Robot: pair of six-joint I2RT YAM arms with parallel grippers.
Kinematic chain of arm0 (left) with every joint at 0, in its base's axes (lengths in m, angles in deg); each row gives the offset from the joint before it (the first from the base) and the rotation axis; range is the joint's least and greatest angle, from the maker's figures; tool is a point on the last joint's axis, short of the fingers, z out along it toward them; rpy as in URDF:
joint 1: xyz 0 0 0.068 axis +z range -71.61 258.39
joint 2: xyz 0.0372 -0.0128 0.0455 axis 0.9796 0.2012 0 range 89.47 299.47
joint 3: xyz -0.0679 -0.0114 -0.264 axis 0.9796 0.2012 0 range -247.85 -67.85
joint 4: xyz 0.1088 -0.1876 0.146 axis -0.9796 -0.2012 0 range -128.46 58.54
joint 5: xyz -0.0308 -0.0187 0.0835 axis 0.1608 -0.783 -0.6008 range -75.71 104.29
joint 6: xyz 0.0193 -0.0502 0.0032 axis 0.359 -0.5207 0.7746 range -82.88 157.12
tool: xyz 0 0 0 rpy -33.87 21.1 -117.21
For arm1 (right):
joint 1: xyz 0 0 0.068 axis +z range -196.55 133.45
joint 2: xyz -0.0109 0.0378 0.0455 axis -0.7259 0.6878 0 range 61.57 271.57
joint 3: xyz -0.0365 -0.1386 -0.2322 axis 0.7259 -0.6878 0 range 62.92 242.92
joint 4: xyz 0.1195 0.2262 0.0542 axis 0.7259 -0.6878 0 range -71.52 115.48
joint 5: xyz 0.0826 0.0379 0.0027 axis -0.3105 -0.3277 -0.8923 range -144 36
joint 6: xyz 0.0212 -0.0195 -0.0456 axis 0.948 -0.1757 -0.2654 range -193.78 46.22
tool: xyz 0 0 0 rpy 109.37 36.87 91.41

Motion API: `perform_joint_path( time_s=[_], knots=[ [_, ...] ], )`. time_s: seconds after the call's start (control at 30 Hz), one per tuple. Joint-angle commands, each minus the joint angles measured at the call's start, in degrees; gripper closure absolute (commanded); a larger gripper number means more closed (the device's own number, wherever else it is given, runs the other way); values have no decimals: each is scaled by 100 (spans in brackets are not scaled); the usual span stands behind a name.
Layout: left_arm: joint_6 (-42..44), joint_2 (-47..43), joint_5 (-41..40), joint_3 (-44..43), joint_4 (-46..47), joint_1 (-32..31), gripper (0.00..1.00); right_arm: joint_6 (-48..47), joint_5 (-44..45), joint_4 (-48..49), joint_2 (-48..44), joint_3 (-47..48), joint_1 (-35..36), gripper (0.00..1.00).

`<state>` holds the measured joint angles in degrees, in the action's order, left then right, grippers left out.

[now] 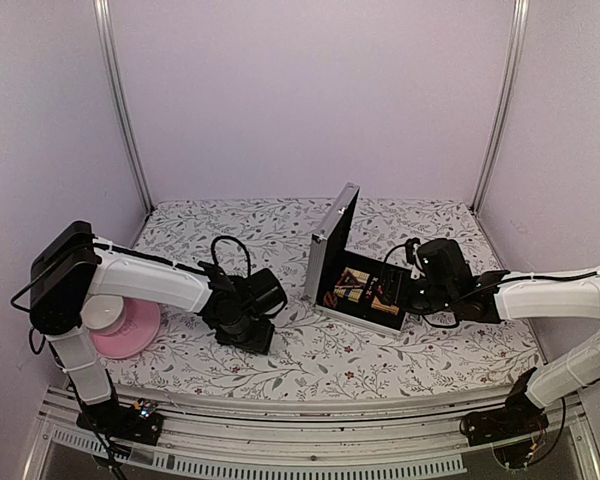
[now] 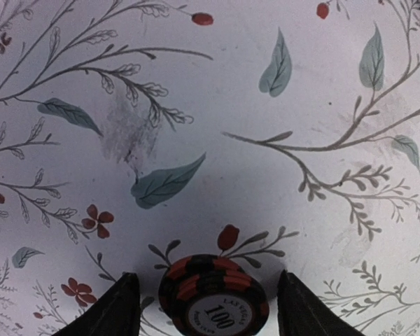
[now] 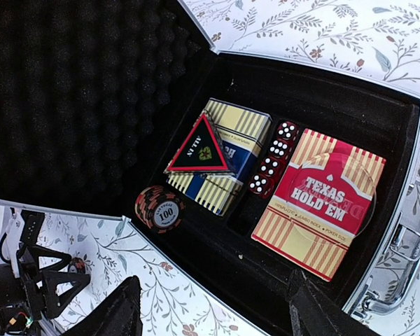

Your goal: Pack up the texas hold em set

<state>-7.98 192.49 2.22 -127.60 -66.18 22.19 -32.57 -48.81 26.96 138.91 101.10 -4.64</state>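
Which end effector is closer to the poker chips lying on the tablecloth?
Left. The left end effector straddles the chips without touching them; the right end effector hovers over the open case.

top external: looking down from high behind both arm bases, facing the back wall, taking in the whole floral table from afar.
left wrist: pointing straight down, very near the table, framing a chip stack between its own fingers.
right wrist: looking down from higher up into the open case.
shared: showing the case in top external and right wrist alike; catching the left arm in right wrist's bottom-left corner.
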Motion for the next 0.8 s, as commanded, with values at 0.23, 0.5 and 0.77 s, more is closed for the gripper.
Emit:
perform_joint_path(
  time_s=[0.23, 0.5, 0.77],
  knots=[
    [365, 267, 195, 114, -267, -70, 50, 79, -77, 128, 37, -56, -44, 29],
    [308, 195, 305, 174, -281, -91, 65, 133, -108, 133, -17, -79, -50, 29],
    [447, 192, 311, 51, -362, -119, 54, 181, -145, 126, -22, -102, -46, 29]
  ],
)
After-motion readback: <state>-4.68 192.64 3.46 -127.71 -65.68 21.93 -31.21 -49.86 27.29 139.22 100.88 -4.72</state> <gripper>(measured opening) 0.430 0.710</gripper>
